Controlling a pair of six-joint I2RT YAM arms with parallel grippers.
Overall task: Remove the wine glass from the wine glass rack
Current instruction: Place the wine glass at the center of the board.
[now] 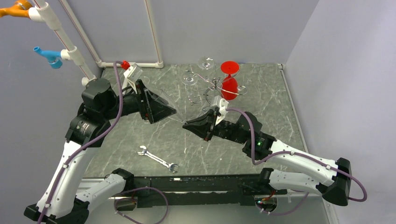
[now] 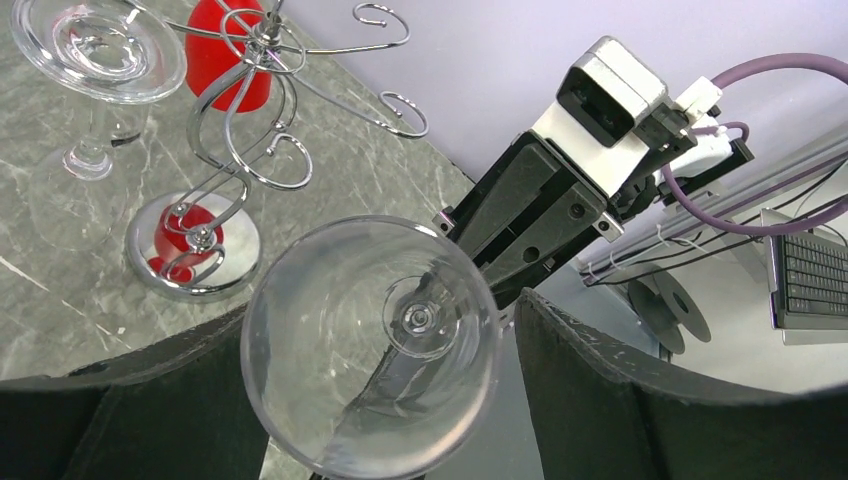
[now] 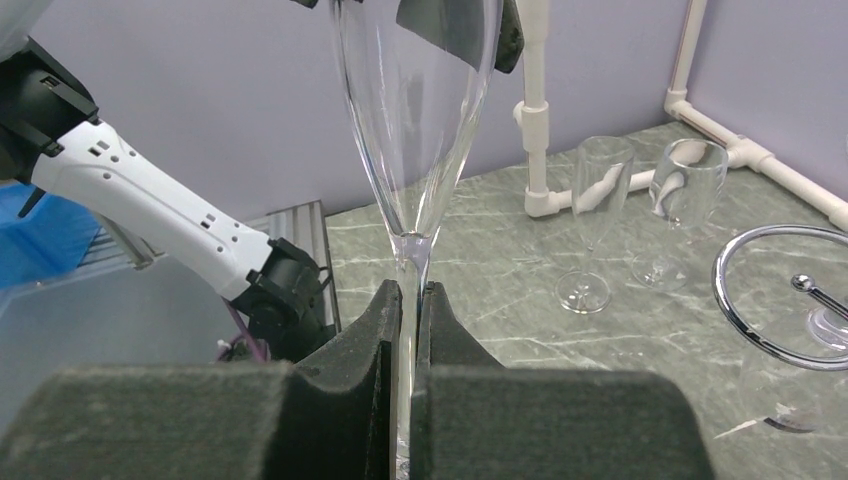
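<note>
Held items, left to right: my left gripper (image 2: pixel 380 305) stands with its jaws spread on either side of the bowl of the clear stemmed wine glass (image 2: pixel 340 335). A sliver of gap shows at one side, so I judge it still closing, placed there to steady or receive the bowl. My right gripper (image 3: pixel 410 295) is clenched on the slim stem, which keeps its pads off the fragile bowl. The glass is thus free of the thin chrome wire wine glass rack (image 2: pixel 235 268), at about eight o'clock from its round base in the overhead view, above the grey marbled table (image 1: pixel 196 149). Surroundings, left to right: a silver open-ended wrench (image 1: pixel 158 158) lies at six o'clock from my left gripper, well apart. Two more clear glasses (image 3: pixel 600 200) stand near the rack, and a red glass (image 1: pixel 229 87) sits at three o'clock from its post. The rack's curled arms lie nearer my right gripper than the bowl's rim and are the likeliest snag.
</note>
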